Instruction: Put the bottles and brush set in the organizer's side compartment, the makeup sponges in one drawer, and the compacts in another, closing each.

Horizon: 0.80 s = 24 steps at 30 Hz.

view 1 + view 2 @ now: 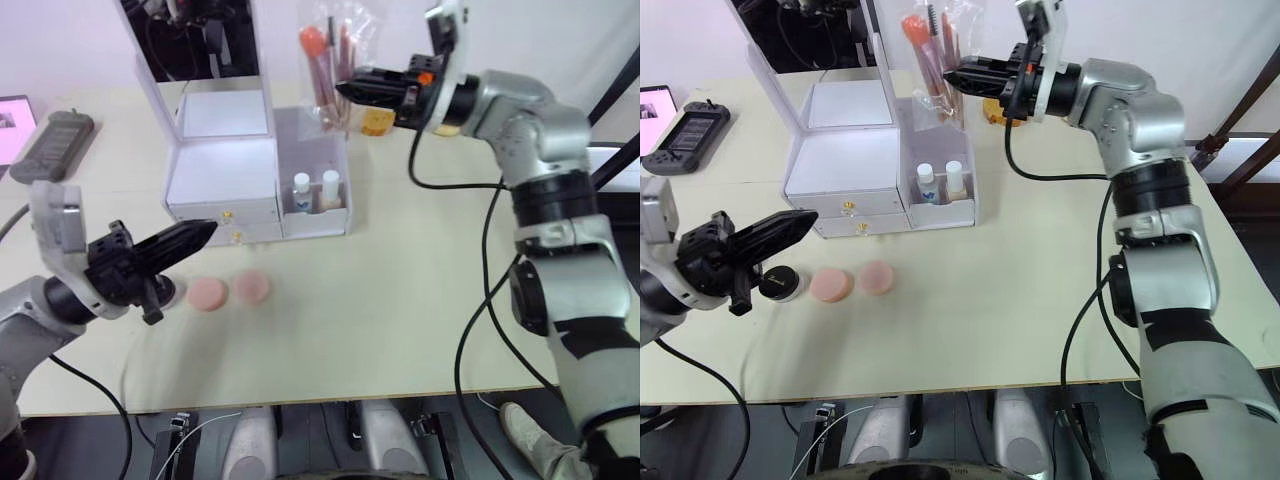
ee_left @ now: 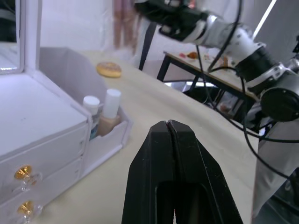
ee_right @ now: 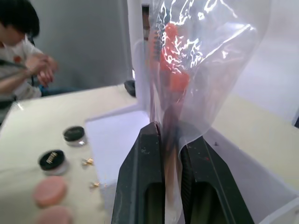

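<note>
My right claw (image 1: 958,74) pinches the brush set (image 1: 933,62) by its plastic sleeve, upper centre of frame, brushes hanging upright above and to the right of the rear of the side compartment (image 1: 937,195). Both bottles (image 1: 940,180) already stand in its front. So it's left and down from here, I reckon. Left claw (image 1: 790,226), pressed together and empty, waits lower left near the sponges (image 1: 852,282) on the table (image 1: 1020,300).
</note>
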Available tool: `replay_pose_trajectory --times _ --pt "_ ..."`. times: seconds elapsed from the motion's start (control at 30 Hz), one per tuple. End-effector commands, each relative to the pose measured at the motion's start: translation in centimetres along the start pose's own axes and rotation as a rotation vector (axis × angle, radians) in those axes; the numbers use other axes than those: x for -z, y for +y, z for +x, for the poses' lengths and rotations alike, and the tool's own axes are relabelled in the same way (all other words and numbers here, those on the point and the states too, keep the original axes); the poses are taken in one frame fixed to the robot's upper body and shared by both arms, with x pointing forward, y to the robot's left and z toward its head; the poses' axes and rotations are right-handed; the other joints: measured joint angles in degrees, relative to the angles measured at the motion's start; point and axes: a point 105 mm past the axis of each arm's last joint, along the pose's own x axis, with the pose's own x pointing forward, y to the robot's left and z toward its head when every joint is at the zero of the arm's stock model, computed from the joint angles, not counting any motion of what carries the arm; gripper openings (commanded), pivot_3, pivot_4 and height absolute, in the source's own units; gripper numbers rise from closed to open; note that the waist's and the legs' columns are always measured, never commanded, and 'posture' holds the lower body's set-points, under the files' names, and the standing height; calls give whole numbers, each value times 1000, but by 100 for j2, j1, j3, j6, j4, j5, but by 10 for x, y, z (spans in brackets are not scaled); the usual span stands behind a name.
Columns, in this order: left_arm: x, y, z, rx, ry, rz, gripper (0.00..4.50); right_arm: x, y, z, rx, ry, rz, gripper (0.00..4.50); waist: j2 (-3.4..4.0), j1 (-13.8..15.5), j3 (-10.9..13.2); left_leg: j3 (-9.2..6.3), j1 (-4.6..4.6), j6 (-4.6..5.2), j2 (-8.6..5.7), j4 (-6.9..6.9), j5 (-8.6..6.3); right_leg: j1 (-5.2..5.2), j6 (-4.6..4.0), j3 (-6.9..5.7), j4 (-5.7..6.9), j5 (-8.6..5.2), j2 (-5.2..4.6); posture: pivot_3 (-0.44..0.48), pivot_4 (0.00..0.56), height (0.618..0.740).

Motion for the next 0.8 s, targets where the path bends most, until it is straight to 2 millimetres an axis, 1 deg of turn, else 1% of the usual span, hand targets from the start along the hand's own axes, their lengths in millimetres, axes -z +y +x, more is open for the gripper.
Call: replay_pose_trajectory --times 0.03,0.17,0.37,0.47,0.63,0.8 --pt "-7 -7 0 -3 -7 76 0 -9 -3 10 -32 -13 -82 21 3 1 2 0 0 0 0 1 0 0 1 0 0 0 0 0 150 740" --pt "-7 -7 1 -33 -6 112 0 8 -9 21 -7 16 -62 21 4 -4 3 1 1 -2 0 2 1 1 -14 1 0 -8 0 0 150 740" --pt "-3 -8 1 -63 -3 133 0 16 -10 32 19 9 -32 21 4 -7 3 0 4 -23 0 6 13 2 -24 3 10 -4 0 0 150 740" --pt "-1 -9 0 -77 -4 131 0 24 -13 33 58 31 -31 21 4 -12 3 0 11 -26 0 6 15 2 -24 4 23 -4 1 0 150 740" --pt "2 -9 -2 -95 -1 132 0 30 -16 37 105 42 -34 21 4 -10 4 -1 14 -27 0 8 16 2 -24 7 31 -4 2 0 150 740" --pt "2 -7 -3 -103 -1 138 0 44 -16 40 132 103 -77 21 4 -13 4 -1 15 -28 0 9 17 2 -25 10 35 -4 3 0 150 740"
